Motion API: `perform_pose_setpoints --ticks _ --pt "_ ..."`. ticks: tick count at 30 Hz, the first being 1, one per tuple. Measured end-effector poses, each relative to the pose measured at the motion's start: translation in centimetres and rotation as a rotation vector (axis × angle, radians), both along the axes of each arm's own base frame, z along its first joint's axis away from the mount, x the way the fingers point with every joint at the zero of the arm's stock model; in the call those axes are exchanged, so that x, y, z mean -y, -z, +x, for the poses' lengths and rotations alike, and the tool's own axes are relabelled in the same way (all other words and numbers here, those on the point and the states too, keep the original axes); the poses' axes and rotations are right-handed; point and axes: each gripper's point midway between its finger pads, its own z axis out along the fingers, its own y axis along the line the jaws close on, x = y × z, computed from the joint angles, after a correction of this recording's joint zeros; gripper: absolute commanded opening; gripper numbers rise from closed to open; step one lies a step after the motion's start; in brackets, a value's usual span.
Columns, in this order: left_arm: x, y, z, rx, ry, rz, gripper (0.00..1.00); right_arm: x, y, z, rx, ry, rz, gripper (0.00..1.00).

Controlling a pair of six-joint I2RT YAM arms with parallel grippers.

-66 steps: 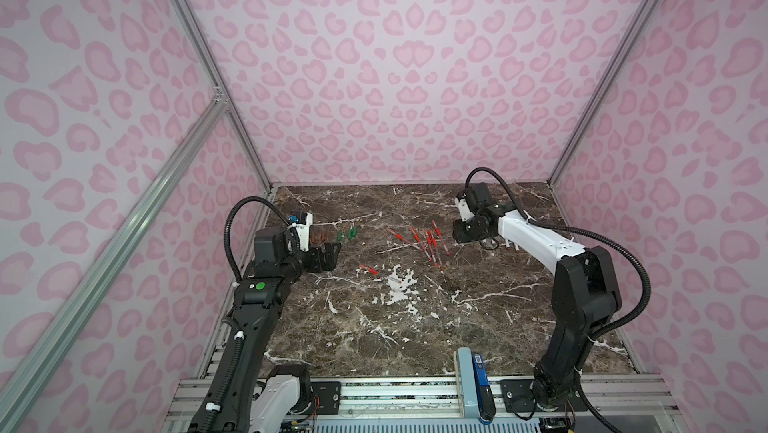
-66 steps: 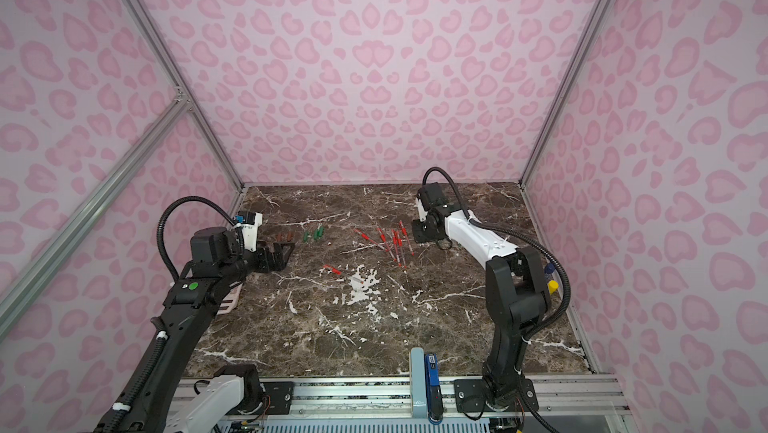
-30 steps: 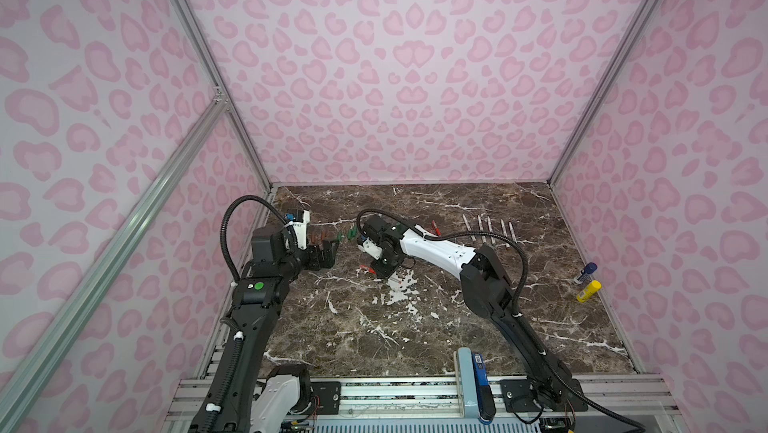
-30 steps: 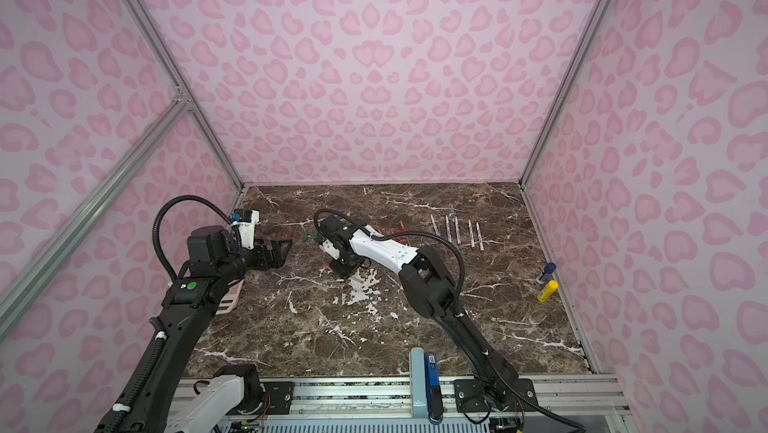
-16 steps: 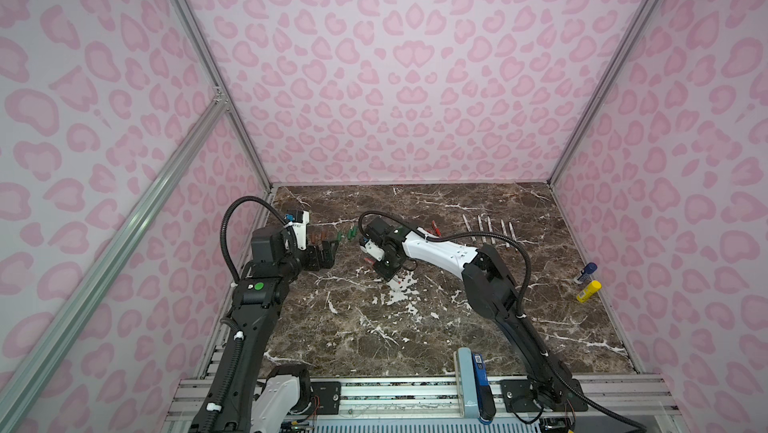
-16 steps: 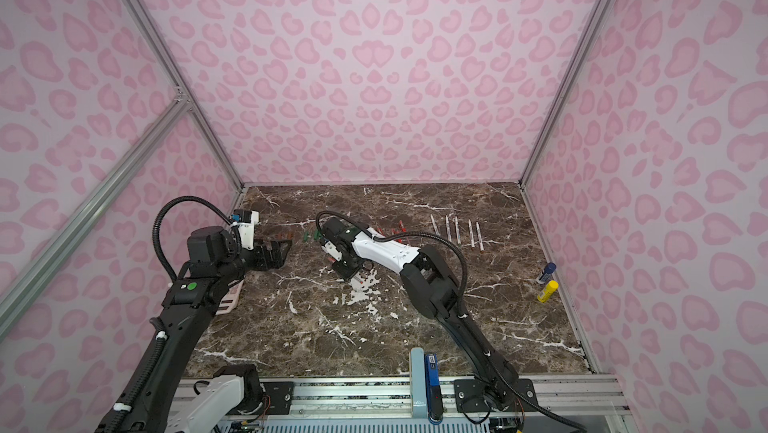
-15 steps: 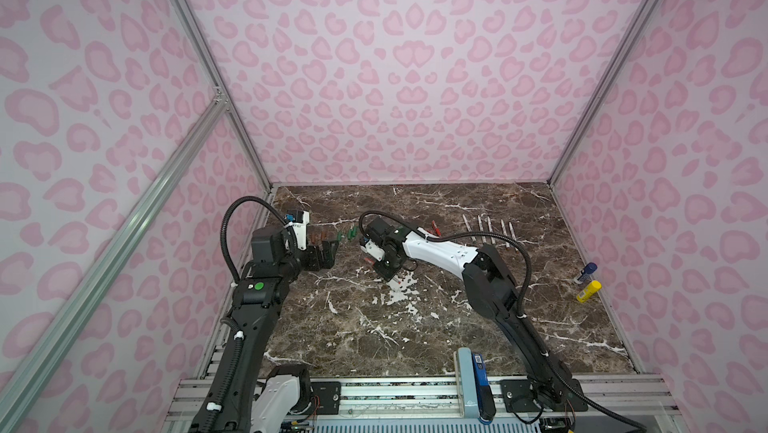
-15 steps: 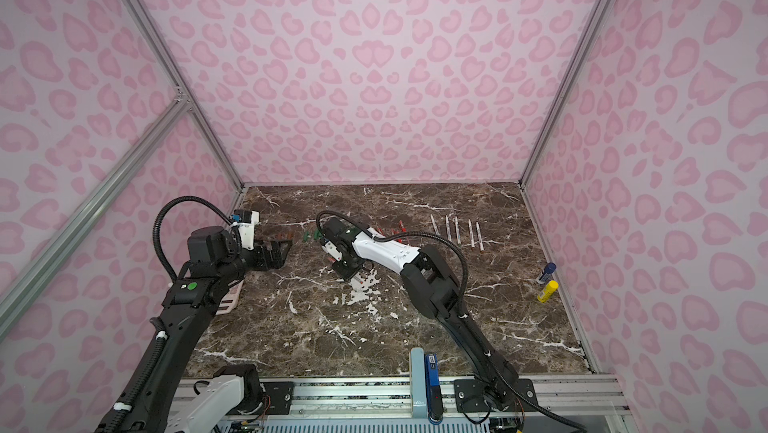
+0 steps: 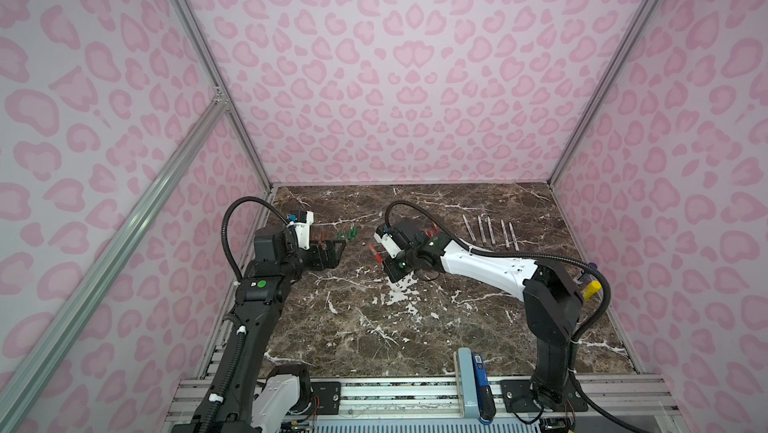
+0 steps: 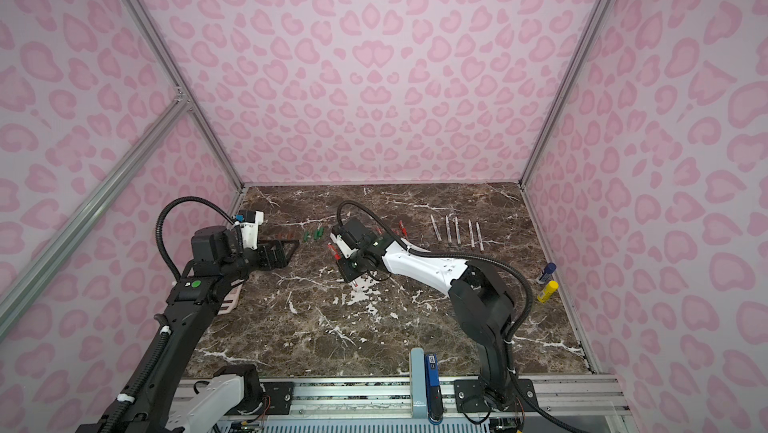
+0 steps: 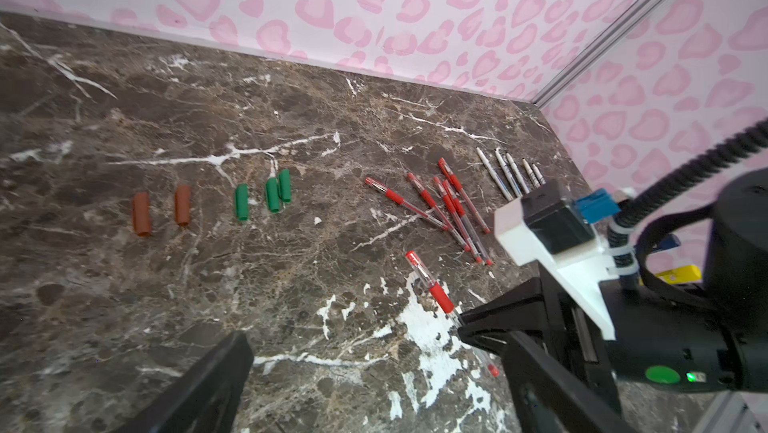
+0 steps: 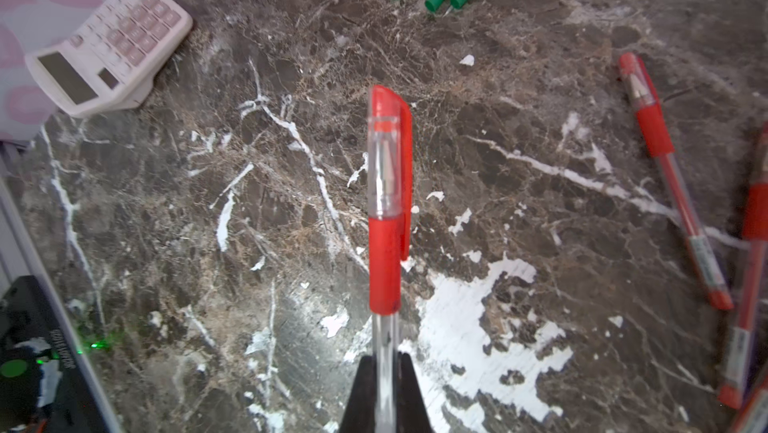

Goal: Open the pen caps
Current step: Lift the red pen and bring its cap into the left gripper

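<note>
Over dark brown marble tabletop (image 9: 374, 327): black left gripper (image 9: 336, 253) spread wide, empty. Black right gripper (image 12: 384, 362) clamped on clear barrel of slim red-inked pen (image 12: 384, 269), its red-and-clear cap (image 12: 388, 152) on. Farther back, loose in a row: three green plastic caps (image 11: 272, 194), two brown caps (image 11: 141, 214).

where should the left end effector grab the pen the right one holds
Take the clear, red-tipped plastic cap at the free end of the thin red-sleeved pen. The right end effector is shut on the bare barrel, so the open left end effector should probably come from the cap end.
</note>
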Motion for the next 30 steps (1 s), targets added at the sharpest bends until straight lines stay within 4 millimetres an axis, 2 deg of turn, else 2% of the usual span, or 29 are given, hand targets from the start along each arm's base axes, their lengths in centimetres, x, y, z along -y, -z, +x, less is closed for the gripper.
perform_pose_setpoints --ticks 6,11,14,18,23,28,30 --pt "2.1 0.9 0.4 -0.076 0.026 -0.154 0.80 -2.5 -3.7 -1.5 0.057 0.038 0.152 0.00" --pt "4.1 1.1 0.5 -0.109 0.070 -0.206 0.73 -3.9 -6.0 -1.9 0.124 0.070 0.171 0.00" --pt "4.1 1.2 0.9 -0.125 0.059 -0.208 0.68 -5.0 -7.0 -2.1 0.147 0.070 0.181 0.00" --pt "4.2 1.2 1.3 -0.126 0.055 -0.215 0.55 -6.0 -7.7 -2.1 0.162 0.067 0.186 0.00" --pt "4.0 0.9 1.8 -0.127 0.036 -0.211 0.29 -6.2 -7.4 -2.3 0.159 0.060 0.165 0.00" --pt "3.9 0.6 2.0 -0.123 0.031 -0.210 0.18 -6.5 -7.2 -2.4 0.157 0.052 0.157 0.00" --pt "4.0 0.4 2.0 -0.125 0.034 -0.226 0.10 -6.5 -7.1 -2.5 0.156 0.048 0.156 0.00"
